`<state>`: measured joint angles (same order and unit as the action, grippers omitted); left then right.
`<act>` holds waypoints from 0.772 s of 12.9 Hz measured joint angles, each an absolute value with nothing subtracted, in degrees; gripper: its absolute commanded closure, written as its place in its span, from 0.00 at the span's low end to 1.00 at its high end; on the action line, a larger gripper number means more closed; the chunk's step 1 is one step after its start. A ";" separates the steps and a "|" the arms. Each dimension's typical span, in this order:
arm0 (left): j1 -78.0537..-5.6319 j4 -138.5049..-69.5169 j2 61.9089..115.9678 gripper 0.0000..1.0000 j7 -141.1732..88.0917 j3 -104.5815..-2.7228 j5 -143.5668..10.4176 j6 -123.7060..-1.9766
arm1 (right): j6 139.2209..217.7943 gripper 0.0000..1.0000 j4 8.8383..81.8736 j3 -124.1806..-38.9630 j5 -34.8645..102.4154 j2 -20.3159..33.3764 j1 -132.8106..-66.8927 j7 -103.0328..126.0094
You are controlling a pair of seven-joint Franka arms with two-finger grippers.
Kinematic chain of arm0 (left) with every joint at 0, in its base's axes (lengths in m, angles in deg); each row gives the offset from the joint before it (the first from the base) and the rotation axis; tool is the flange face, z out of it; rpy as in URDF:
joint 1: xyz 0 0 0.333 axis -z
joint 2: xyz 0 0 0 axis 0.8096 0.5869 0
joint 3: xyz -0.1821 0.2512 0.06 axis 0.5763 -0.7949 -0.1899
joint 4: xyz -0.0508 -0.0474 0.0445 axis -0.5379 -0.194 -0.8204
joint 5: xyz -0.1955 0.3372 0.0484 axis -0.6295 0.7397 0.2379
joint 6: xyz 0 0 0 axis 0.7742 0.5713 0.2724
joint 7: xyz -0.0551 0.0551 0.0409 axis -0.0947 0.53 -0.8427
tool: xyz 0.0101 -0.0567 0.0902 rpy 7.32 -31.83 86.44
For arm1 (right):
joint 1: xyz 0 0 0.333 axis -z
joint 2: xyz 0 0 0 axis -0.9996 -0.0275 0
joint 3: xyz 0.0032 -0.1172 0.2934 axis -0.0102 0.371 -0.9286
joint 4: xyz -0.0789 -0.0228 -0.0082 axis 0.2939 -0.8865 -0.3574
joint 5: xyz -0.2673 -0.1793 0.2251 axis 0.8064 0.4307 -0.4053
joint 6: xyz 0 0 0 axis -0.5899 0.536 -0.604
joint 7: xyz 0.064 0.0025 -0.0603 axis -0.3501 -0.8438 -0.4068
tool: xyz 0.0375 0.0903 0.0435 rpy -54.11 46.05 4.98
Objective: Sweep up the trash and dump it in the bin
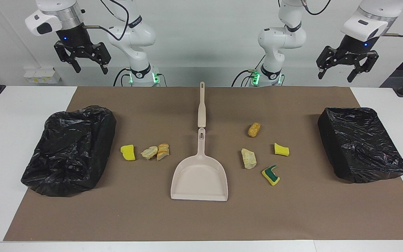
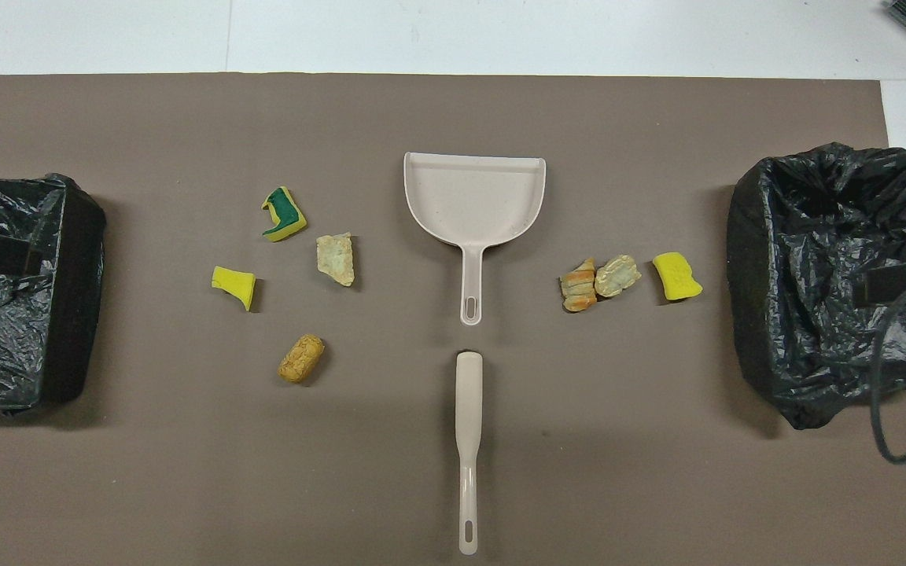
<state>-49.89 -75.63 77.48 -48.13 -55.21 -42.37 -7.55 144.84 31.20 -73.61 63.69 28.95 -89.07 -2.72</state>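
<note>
Seven yellow and tan trash (image 1: 249, 158) scraps lie scattered beside the dustpan (image 1: 199, 180).

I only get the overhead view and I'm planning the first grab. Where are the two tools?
Observer: The right tool hangs high over the bin at its arm's end, touching nothing.
Operator: And the left one?
Observer: The left tool hangs just as high over the other bin, holding nothing.
Operator: Jaws?
Observer: Open on both.
</note>
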 measured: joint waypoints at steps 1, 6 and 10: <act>-49.89 -75.63 77.48 0.00 -48.13 -55.21 -42.37 -7.55 | 144.84 0.00 31.20 -73.61 63.69 28.95 -89.07 -2.72; -50.07 -75.63 77.45 0.00 -48.13 -56.11 -42.37 -7.43 | 144.84 0.00 31.20 -73.60 63.69 28.95 -89.07 -2.72; -49.97 -75.63 77.40 0.00 -48.12 -55.91 -42.37 -7.45 | 144.84 0.00 31.20 -73.60 63.69 28.95 -89.07 -2.72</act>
<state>-49.97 -75.63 77.40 -48.12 -55.91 -42.37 -7.45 144.84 31.20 -73.60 63.69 28.95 -89.07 -2.72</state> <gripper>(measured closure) 0.000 0.000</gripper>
